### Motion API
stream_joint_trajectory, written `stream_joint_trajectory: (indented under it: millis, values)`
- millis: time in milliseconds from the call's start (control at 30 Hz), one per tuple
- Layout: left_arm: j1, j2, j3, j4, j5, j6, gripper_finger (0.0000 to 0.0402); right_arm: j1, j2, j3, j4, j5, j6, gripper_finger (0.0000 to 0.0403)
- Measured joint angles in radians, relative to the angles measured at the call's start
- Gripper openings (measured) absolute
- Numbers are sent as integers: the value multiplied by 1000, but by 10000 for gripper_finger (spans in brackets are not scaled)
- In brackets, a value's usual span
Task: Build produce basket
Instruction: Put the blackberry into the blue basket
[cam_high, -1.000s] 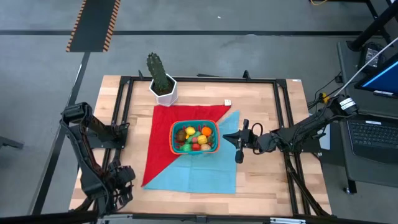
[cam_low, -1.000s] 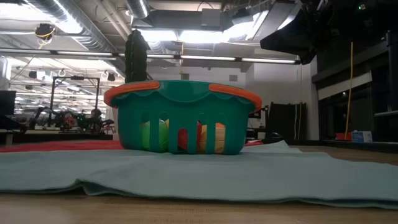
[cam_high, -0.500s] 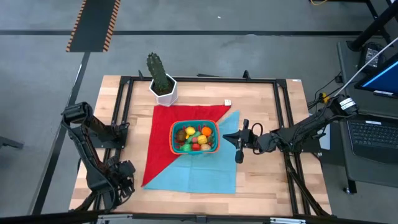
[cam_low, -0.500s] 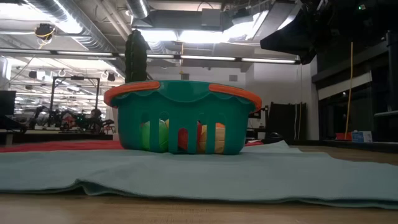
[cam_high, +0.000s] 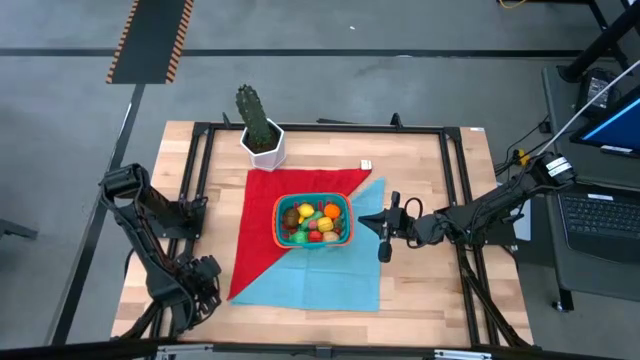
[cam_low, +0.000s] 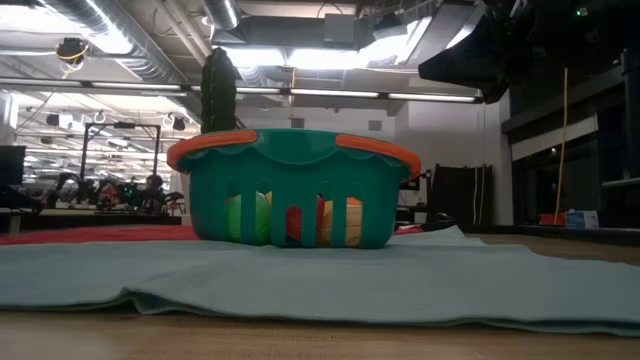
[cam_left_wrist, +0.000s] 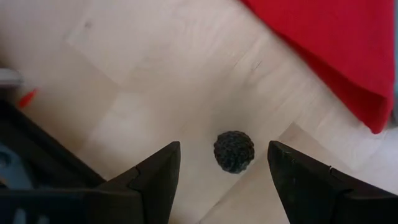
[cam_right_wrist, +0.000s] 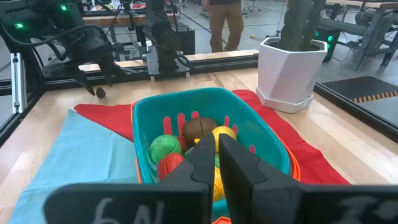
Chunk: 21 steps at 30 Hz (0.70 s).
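the small dark bumpy ball (cam_left_wrist: 234, 151) on the bare table (cam_high: 420, 160) beside the red cloth (cam_left_wrist: 329, 50), apart from the filled basket (cam_high: 313, 221), is straddled by the spread, empty left gripper (cam_left_wrist: 222, 167) and judged light, stiff and roll-prone, best pinched across its middle, while the right gripper (cam_right_wrist: 217, 152) is clenched empty near the basket.

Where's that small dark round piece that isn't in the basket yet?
The small dark round piece lies on bare wood at the table's front-left, just off the red cloth's corner, directly under the open left gripper.
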Motion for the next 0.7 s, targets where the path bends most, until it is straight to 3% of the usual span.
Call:
stream_joint_trajectory:
  millis: [700]
  values:
    - [2,-4,-78,138,22,-7,234,0,0,0,0,0,-1,26]
